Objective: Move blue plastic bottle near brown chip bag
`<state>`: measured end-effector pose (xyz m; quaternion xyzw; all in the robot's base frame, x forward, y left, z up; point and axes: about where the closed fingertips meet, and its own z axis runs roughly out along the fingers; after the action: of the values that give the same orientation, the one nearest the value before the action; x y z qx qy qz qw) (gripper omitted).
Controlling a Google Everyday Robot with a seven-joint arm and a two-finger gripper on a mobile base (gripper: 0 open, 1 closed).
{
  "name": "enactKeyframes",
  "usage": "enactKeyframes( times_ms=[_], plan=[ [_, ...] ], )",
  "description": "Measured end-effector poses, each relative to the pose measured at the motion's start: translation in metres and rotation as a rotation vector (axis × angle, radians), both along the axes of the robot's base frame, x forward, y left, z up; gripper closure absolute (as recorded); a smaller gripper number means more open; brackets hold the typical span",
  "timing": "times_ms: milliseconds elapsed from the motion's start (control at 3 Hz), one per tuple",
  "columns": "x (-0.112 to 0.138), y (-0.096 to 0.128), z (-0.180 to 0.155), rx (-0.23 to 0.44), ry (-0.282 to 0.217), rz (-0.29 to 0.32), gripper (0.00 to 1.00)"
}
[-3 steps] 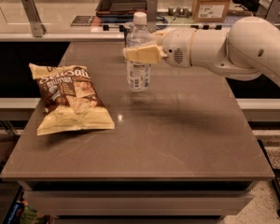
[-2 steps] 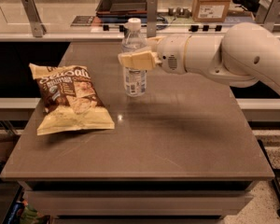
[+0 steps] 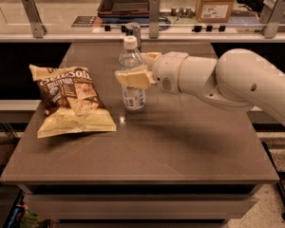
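The gripper (image 3: 133,78), clenched around the bottle (image 3: 133,97), has carried it from mid-bench (image 3: 190,151) toward the left edge. It now sits just beside the bag (image 3: 71,101), so probably only release remains.

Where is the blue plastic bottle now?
In the camera view the blue plastic bottle is upright near the table's centre, just right of the brown chip bag, in front of a can, clasped by the gripper.

Arm (image 3: 237,80) comes in from about 3 o'clock, wrist roughly level, pincer (image 3: 134,74) aimed at 9 o'clock, fingers (image 3: 131,79) clamped either side of the blue plastic bottle (image 3: 133,95).
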<state>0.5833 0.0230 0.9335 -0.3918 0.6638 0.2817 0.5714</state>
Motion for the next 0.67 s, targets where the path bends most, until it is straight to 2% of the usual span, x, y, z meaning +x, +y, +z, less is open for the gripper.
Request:
enactKeyframes(
  times_ms=[333,667],
  plan=[
    [-0.0007,0.0027,0.0015,-0.001,-0.003,0.004,0.82],
    [-0.0016,0.0050,0.0021,-0.002,-0.005,0.007,0.58]
  ],
)
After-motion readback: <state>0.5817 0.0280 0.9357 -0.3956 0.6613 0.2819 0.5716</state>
